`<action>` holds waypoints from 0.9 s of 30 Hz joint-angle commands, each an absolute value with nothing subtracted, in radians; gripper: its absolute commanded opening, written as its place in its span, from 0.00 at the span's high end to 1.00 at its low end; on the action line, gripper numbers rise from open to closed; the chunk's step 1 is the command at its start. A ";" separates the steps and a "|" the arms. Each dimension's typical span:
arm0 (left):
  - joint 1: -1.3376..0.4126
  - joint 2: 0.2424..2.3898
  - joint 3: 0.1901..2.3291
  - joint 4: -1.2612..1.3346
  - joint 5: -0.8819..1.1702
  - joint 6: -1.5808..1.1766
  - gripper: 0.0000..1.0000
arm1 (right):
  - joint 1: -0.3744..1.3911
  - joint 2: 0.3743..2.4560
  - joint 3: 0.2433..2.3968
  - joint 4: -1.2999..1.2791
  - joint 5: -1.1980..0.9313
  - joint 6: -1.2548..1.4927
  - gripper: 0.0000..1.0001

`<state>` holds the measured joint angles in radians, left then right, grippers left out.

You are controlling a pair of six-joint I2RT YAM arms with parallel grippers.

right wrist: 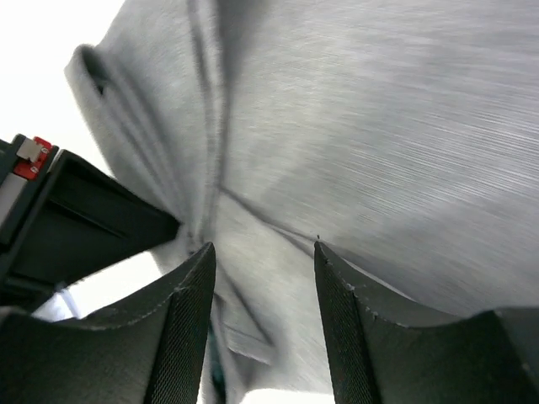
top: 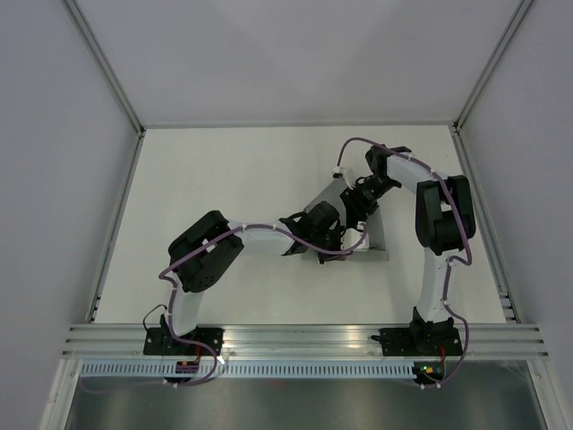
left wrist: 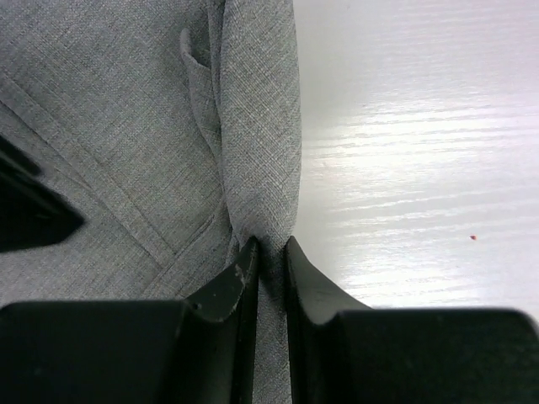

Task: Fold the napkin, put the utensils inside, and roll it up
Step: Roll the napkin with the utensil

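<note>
- The napkin (top: 376,245) lies on the white counter (top: 233,170), right of the middle and about halfway back. From above only a grey wedge of it shows. The rest is hidden under the two arms.
- Seen close, it is plain grey woven cloth lying in overlapping layers with slanting edges. One side is gathered into a thick roll that runs along the bare counter.
- The left pincer (left wrist: 269,252) is pinching the near end of that roll. The cloth is nipped between its two fingertips, which almost meet.
- The right pincer (right wrist: 263,251) is spread wide with its tips down at the napkin. One black finger (right wrist: 187,311) stands on each side of a crease, and loose cloth shows in the gap between them.
- The two pincers work close together over the cloth. The left one's dark body sits just beside the right one's finger.
- The left arm (top: 206,255) reaches in slantwise from its base at the near left. The right arm (top: 440,215) arches up from the near right and bends back inward.
- A purple cable (top: 269,226) trails along the left arm.
- An aluminium rail (top: 304,339) runs along the near edge, carrying both bases.
</note>
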<state>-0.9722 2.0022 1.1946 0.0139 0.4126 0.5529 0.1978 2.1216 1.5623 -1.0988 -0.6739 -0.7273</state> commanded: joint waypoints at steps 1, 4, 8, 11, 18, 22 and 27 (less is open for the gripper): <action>-0.945 2.085 1.180 -0.213 0.601 0.448 0.98 | 0.143 1.999 1.503 -0.911 -0.660 -0.618 0.43; -0.914 2.108 1.213 -0.259 0.672 0.428 0.98 | 0.108 1.935 1.451 -0.821 -0.663 -0.569 0.43; -0.885 2.155 1.270 -0.330 0.751 0.414 0.98 | 0.028 1.870 1.395 -0.740 -0.693 -0.548 0.43; -0.861 2.206 1.334 -0.419 0.798 0.408 0.98 | 0.006 1.789 1.324 -0.697 -0.709 -0.606 0.43; -0.830 2.293 1.454 -0.555 0.862 0.393 0.98 | 0.006 1.504 1.002 -0.534 -0.719 -0.758 0.43; -0.825 2.368 1.566 -0.682 0.864 0.388 0.98 | 0.008 1.360 0.868 -0.508 -0.742 -0.889 0.43; -0.822 2.425 1.649 -0.759 0.865 0.368 0.98 | 0.087 1.252 0.726 -0.466 -0.680 -0.959 0.42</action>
